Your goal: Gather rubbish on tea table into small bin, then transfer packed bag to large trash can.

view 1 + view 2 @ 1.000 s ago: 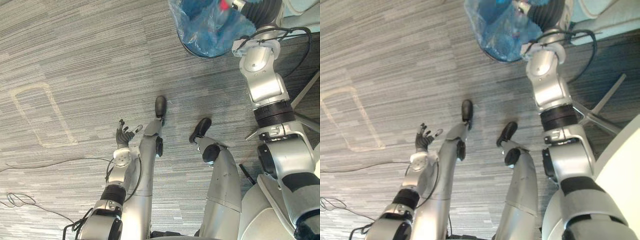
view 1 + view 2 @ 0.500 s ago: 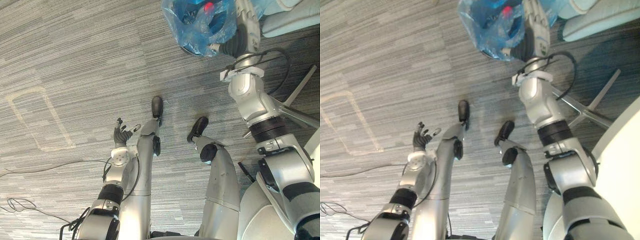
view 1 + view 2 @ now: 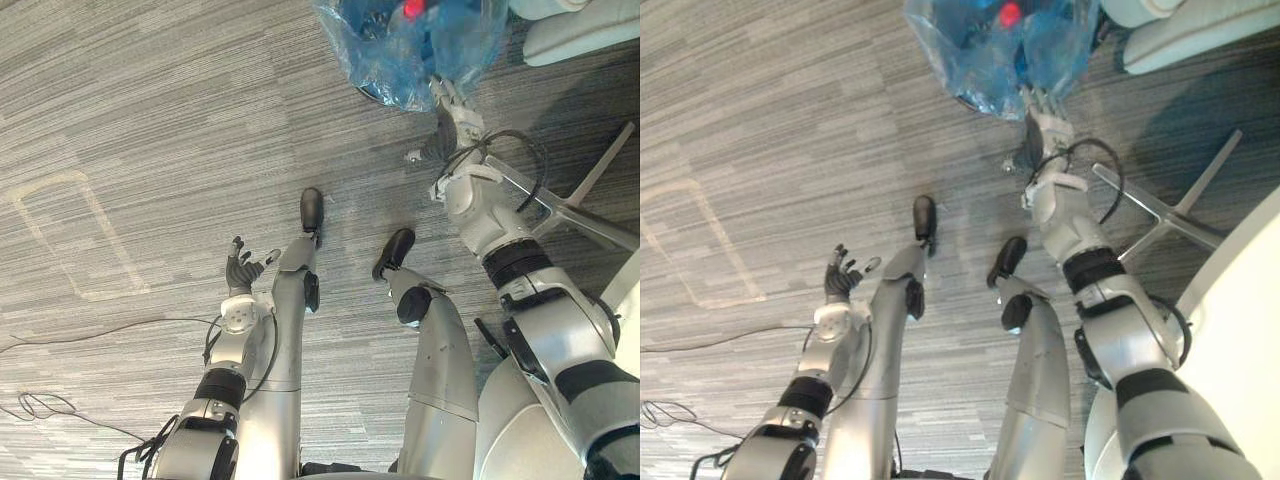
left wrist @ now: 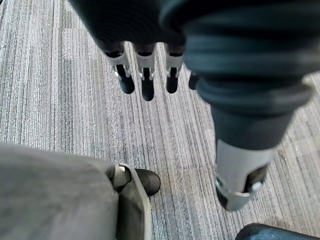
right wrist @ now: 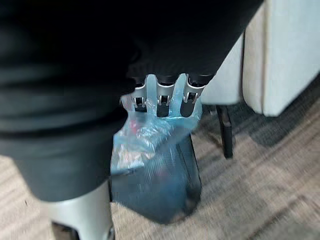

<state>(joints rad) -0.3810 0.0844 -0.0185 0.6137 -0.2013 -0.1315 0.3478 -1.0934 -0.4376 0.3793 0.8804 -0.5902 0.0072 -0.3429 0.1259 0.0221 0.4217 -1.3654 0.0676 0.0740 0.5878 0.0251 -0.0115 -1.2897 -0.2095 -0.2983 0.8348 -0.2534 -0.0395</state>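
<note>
2 hands: R hand [image 5: 159,99] open at edge of blue bag [image 5: 150,142] in dark bin [image 5: 193,172]; L hand [image 3: 240,271] open, fingers spread, above carpet [image 3: 150,120].

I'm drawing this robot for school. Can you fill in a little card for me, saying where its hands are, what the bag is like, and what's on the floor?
right hand: open, fingers at the top edge of the blue bag
blue bag: see-through, sitting in the dark bin, with a red thing inside
left hand: open, held low over the floor, holding nothing
floor: grey striped carpet
nearby: pale cushioned seat beside the bin
</note>
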